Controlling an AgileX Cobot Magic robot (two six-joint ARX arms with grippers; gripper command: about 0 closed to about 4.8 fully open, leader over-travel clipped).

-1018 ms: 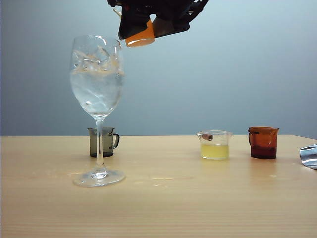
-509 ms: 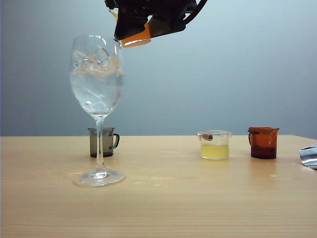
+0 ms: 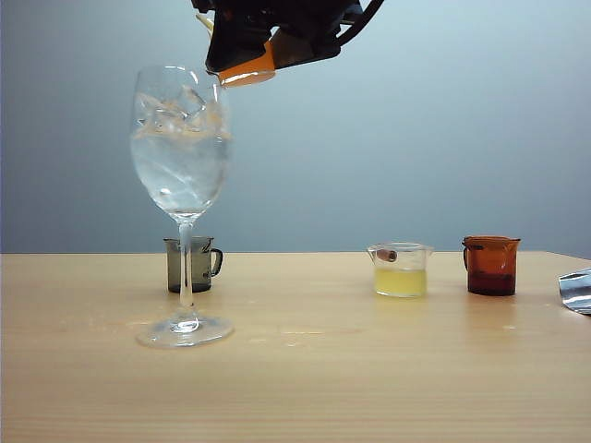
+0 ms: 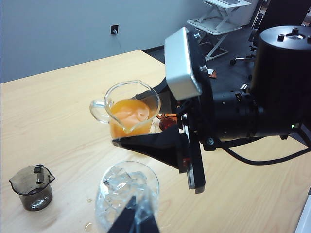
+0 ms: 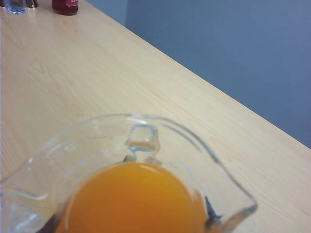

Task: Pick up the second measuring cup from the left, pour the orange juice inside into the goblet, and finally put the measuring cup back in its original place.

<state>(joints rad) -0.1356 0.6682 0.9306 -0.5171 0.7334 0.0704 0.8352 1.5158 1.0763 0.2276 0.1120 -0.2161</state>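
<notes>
The second measuring cup (image 3: 249, 66), seen in the exterior view: held aloft at about one o'clock from the goblet (image 3: 181, 148) rim, clamped in the right gripper (image 3: 254, 41), tipped toward the glass, orange juice (image 3: 247, 72) pooled at the low side. No stream visible yet. Goblet standing upright on the table (image 3: 369, 369), bowl full of ice and clear liquid. Smoky grey cup (image 3: 192, 264) just behind the stem; yellow cup (image 3: 400, 269) and reddish-brown cup (image 3: 490, 264) well apart at three o'clock. Left gripper absent from this view. Left wrist view: cup (image 4: 129, 114) pinched between the dark right gripper (image 4: 150, 121) fingers (image 4: 155, 145), pouring lip aimed at six o'clock toward the goblet (image 4: 127, 194) mouth below. Only dark tips (image 4: 133, 221) of the left gripper at the lower edge, close together, shut on nothing. Right wrist view: juice (image 5: 133, 199) riding high inside the cup (image 5: 141, 141), bare table (image 5: 97, 73) beyond. Best judged: lip to be centred over the bowl before tipping further, then rolled slowly, since a nearly full glass leaves little room and ice may splash. Plenty of open table between grey and yellow cups for the return; table edge far from all of it. Rim contact worth avoiding, tall stem likely tippy
</notes>
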